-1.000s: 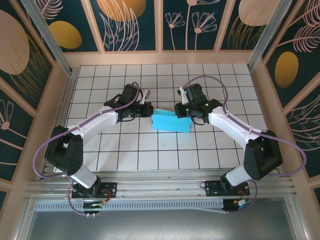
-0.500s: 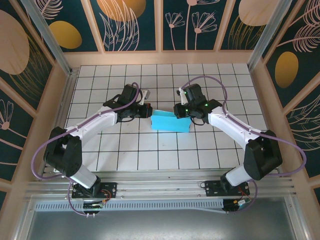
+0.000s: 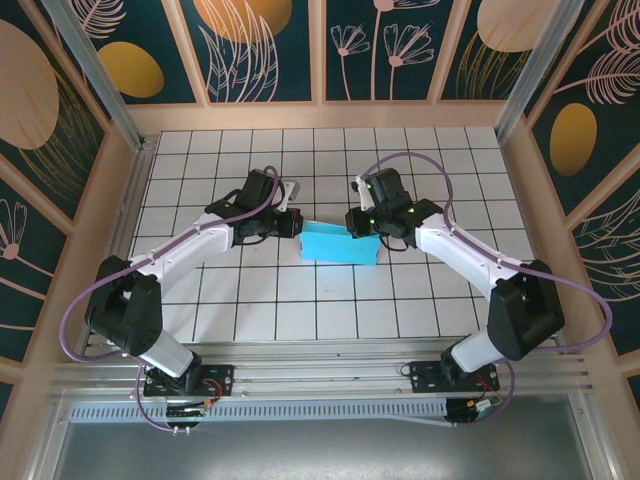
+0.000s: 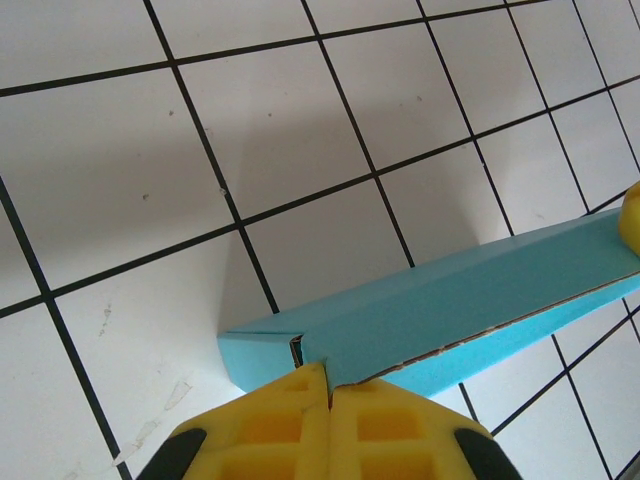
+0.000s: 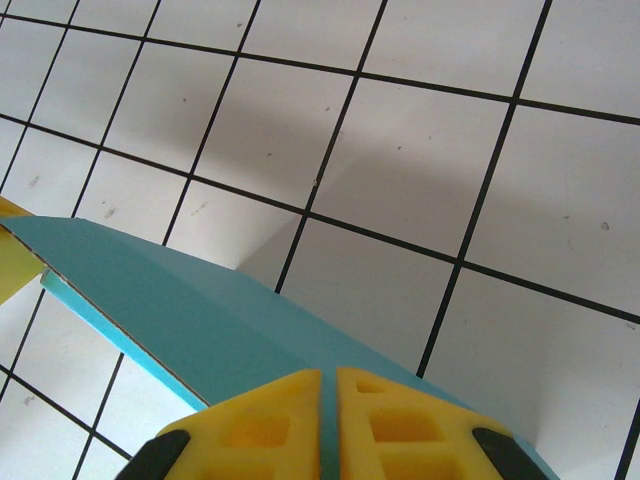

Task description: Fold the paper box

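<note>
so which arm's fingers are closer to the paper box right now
Neither, it's a tie: both are touching it. The left fingers are shut on the paper box at its left end, and the right fingers are shut on its far edge, further right.

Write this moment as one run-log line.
left jaws: shut on paper box end | right jaws: shut on opposite end | box: turquoise, over gridded table

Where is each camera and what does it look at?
Top external: above, behind the arms, looking down at the table; both arms show.
Left wrist: on the left arm; sees the left end effector shut on the paper box.
Right wrist: likewise, right end effector shut on the other end.
All share the paper box.
</note>
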`<state>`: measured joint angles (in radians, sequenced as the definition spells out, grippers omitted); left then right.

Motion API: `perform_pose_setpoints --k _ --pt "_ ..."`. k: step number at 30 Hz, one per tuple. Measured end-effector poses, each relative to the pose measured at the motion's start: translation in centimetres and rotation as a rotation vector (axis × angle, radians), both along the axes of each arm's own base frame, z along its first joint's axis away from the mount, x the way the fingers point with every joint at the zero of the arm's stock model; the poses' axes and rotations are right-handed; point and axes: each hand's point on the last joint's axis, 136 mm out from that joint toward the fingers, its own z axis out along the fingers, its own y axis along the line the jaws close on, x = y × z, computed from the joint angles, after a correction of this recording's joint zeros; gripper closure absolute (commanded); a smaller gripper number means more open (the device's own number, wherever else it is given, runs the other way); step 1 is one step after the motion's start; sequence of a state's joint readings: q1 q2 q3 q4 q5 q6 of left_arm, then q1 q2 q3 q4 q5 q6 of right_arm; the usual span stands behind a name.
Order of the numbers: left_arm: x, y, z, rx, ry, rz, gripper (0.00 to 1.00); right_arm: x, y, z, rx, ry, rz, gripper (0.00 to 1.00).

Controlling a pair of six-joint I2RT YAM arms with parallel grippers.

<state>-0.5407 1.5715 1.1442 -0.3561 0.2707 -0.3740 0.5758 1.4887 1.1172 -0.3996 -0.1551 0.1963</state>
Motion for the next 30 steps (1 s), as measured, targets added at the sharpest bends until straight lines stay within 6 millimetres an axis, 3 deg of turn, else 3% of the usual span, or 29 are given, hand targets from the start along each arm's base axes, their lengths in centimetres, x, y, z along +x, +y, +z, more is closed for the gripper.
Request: perform_pose_setpoints --k 16,23,30 --pt "-0.1 -0.1 -0.2 -0.022 -0.005 0.008 0.91 -0.1 0.1 0.0 -0.001 0.000 0.003 0.87" --pt "-0.6 0.3 -0.1 -0.023 0.007 0.026 0.76 -0.2 0.2 -0.1 -0.003 0.003 0.006 0.87" --pt "-0.8 0.6 1.8 -0.050 -0.025 0.037 0.72 -0.2 0.2 -0.1 -0.003 0.003 0.006 0.87"
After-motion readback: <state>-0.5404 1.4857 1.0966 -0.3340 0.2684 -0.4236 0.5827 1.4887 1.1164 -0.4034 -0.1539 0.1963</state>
